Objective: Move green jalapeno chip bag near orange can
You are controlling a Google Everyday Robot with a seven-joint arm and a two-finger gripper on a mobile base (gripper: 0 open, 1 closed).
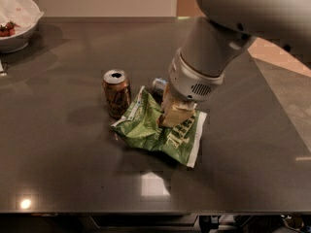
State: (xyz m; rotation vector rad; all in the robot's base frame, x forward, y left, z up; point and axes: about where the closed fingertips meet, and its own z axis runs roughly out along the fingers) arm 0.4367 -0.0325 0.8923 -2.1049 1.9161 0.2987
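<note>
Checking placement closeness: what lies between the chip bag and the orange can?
Nothing in the camera view: at most a sliver of bare table separates the green jalapeno chip bag from the orange can. The hand is at the bag's middle.
</note>
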